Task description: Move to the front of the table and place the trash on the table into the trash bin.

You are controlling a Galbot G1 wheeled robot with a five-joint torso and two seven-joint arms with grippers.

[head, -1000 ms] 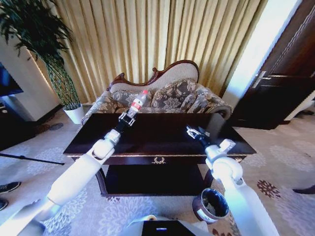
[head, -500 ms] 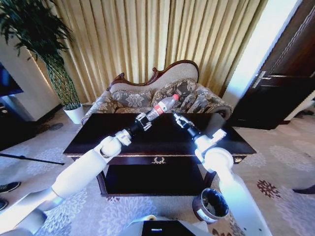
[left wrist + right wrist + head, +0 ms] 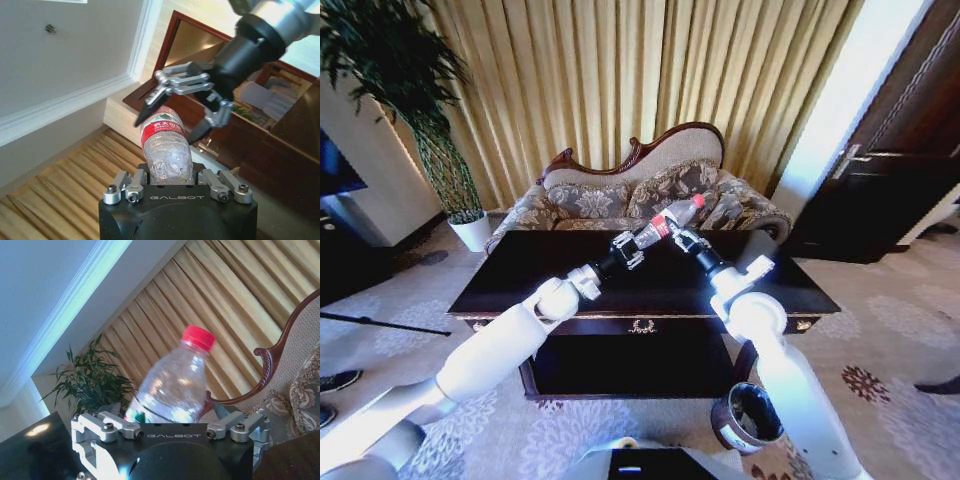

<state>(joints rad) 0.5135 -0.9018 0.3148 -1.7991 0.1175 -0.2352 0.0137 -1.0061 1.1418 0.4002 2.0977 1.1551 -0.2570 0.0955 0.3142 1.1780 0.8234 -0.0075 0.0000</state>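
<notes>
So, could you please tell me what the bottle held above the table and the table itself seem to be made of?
The small clear bottle with the red cap and label, held in the left gripper, looks like thin transparent plastic: crinkled, see-through walls. The large dark table appears to be polished wood, perhaps lacquered: its glossy top mirrors the room, and carved legs show below.

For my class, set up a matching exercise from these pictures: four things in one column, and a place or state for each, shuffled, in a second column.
Things:
1. bottle
2. left tool
3. right tool
4. trash bin

Places or states:
A. on the carpet by the table
B. open around the bottle's upper part
C. shut on the bottle's base
D. held tilted above the table

Pairs: 1-D, 2-C, 3-B, 4-A
</notes>
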